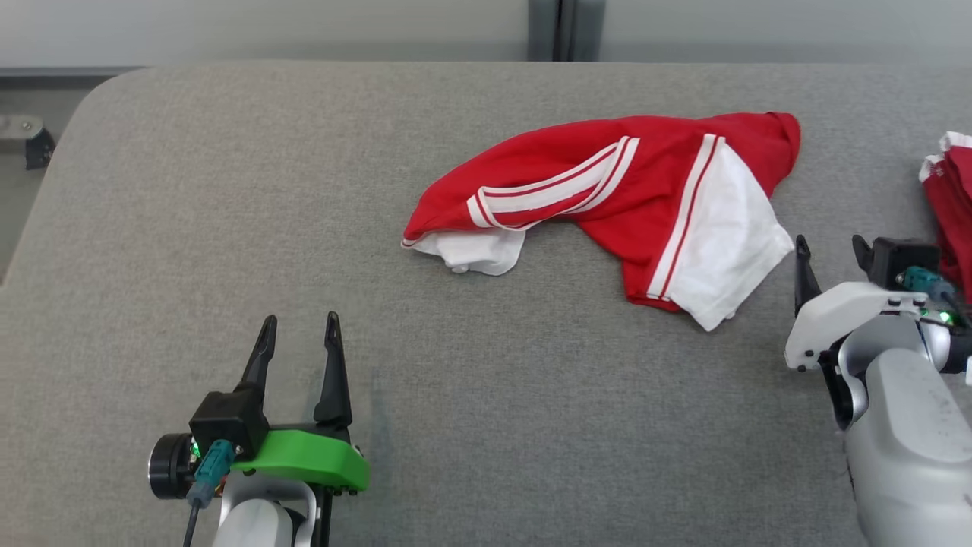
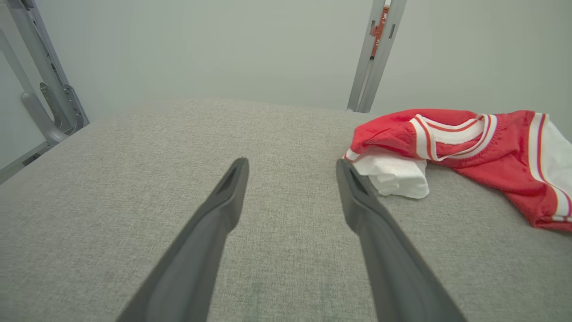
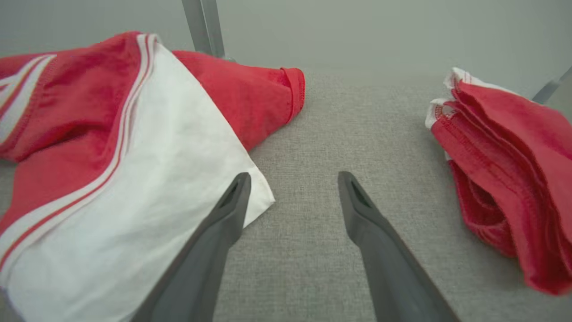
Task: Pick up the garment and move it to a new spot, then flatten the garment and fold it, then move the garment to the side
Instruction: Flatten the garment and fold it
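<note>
The garment (image 1: 630,201) is a red and white piece with white stripes, lying crumpled on the grey padded table (image 1: 228,228), right of centre. The left wrist view has the garment (image 2: 469,147) at its right, and the right wrist view has the garment (image 3: 111,156) at its left. My left gripper (image 1: 300,338) is open near the front left, well short of the cloth. My right gripper (image 1: 831,251) is open just right of the garment's white corner, not touching it. In the left wrist view only bare table shows between the gripper (image 2: 290,167) fingers; in the right wrist view the tip of the garment's white corner shows between them.
A second pile of red cloth (image 1: 949,205) with white trim lies at the table's right edge, close beside my right gripper; the right wrist view shows this red cloth (image 3: 509,179) too. A metal post (image 2: 373,53) stands behind the table. The table's rounded far-left corner (image 1: 106,91) drops to the floor.
</note>
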